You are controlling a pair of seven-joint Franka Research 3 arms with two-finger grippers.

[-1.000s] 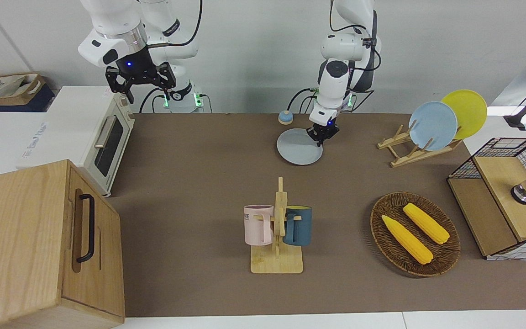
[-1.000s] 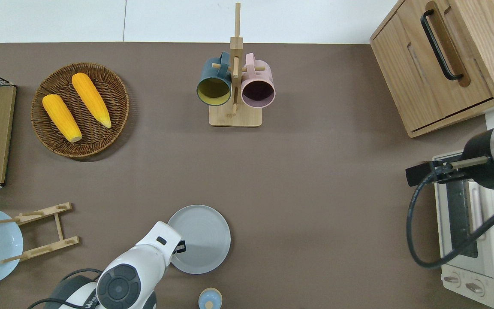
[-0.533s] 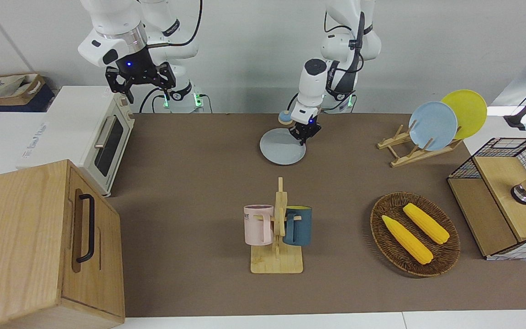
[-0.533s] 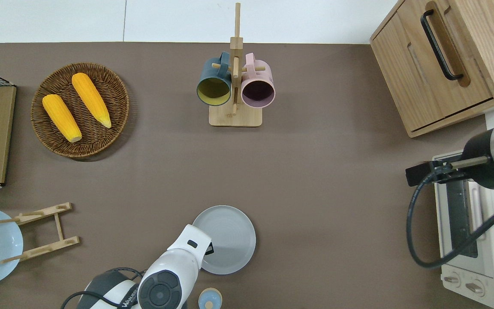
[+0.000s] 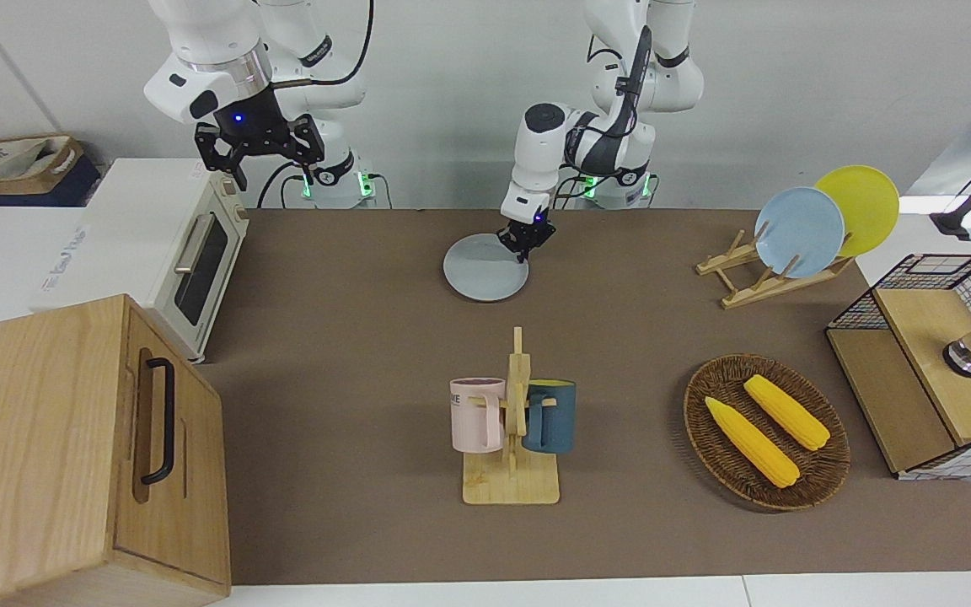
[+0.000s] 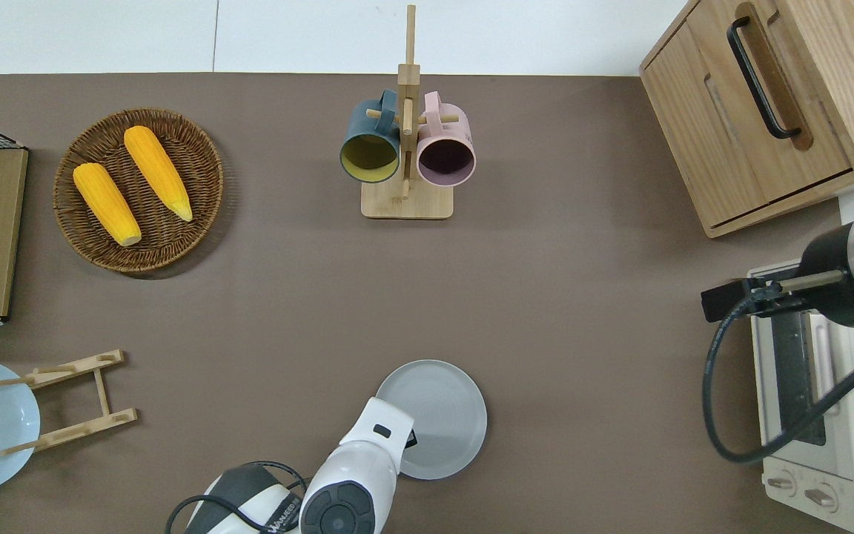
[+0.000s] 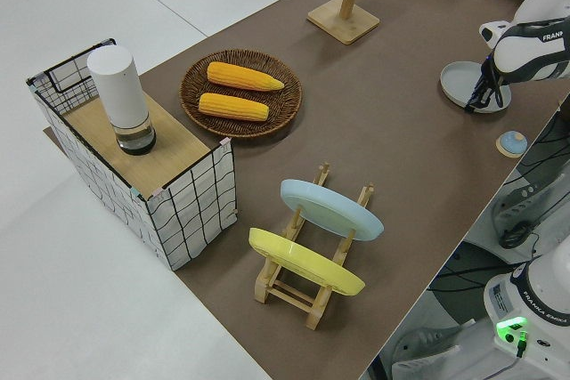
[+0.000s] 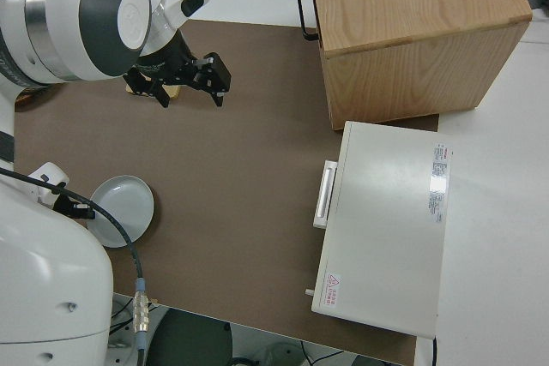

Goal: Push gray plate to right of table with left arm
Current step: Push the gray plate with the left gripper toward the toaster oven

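Overhead view shows the left arm's fingers [image 6: 406, 439] set down against the rim of the gray plate [image 6: 438, 415] at its edge toward the left arm's end of the surface [image 6: 583, 311]; they are nearly closed and grip the rim. The plate lies flat, nearer to the robots than the mug rack [image 6: 406, 159]. It looks light, stiff and breakable, likely to slide easily, so a low contact on the rim suits it; being round, it has no long axis or heading.
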